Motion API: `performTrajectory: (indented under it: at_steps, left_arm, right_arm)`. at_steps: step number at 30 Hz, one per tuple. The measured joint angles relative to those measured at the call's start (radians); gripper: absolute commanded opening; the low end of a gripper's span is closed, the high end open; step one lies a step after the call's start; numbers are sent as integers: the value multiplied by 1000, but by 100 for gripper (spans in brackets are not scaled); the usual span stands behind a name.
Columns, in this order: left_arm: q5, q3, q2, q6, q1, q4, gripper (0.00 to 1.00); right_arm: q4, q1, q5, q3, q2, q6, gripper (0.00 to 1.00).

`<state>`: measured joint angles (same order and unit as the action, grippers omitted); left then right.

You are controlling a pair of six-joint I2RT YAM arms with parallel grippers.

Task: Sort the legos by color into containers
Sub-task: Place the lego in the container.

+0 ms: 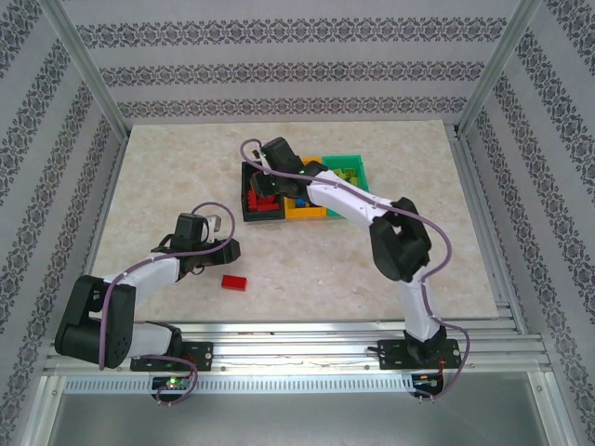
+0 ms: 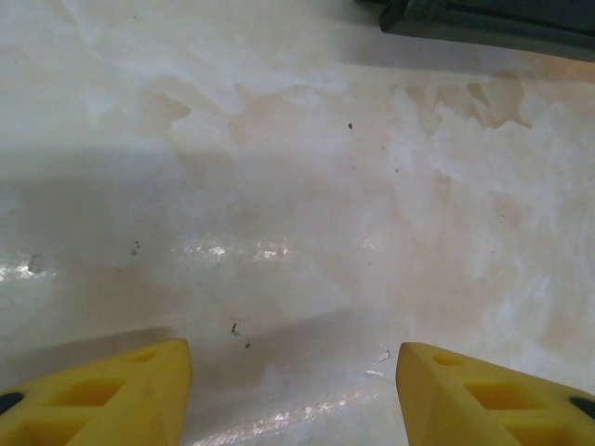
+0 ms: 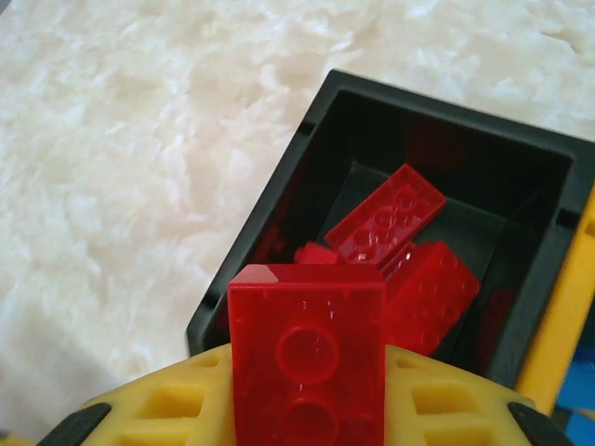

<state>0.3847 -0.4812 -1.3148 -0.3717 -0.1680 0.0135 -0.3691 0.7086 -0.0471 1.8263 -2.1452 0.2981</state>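
My right gripper (image 3: 307,367) is shut on a red lego (image 3: 307,348), held over the inside of the black container (image 3: 270,232). Red legos (image 3: 390,218) lie inside it. From above, the right gripper (image 1: 265,178) hovers over the black container (image 1: 249,197), with the orange-yellow container (image 1: 307,212) and the green container (image 1: 358,163) beside it to the right. One red lego (image 1: 233,282) lies on the table near my left gripper (image 1: 221,243). In the left wrist view the left gripper (image 2: 293,362) is open over bare table, with nothing between its yellow fingers (image 2: 112,390).
The marble-patterned table (image 1: 167,177) lies open to the left and at the front right. A dark edge (image 2: 483,20) crosses the top right of the left wrist view. The orange-yellow container's wall (image 3: 558,316) borders the black one, with a bit of blue (image 3: 581,429) beyond it.
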Motion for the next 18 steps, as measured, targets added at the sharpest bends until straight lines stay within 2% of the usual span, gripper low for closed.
performTrajectory:
  at_steps: [3, 5, 6, 9, 14, 18]
  left_arm:
    - [0, 0, 0, 0, 0, 0, 60]
    - [0, 0, 0, 0, 0, 0, 60]
    - [0, 0, 0, 0, 0, 0, 60]
    - [0, 0, 0, 0, 0, 0, 60]
    - [0, 0, 0, 0, 0, 0, 60]
    - [0, 0, 0, 0, 0, 0, 60]
  right_arm:
    - [-31, 0, 15, 112, -95, 7, 33]
    - [-49, 0, 18, 178, -148, 9, 46]
    - [-61, 0, 20, 209, -173, 6, 48]
    - [-82, 0, 24, 257, -208, 11, 51]
    - [-87, 1, 25, 231, -193, 10, 54]
    - [-72, 8, 26, 100, -106, -10, 58]
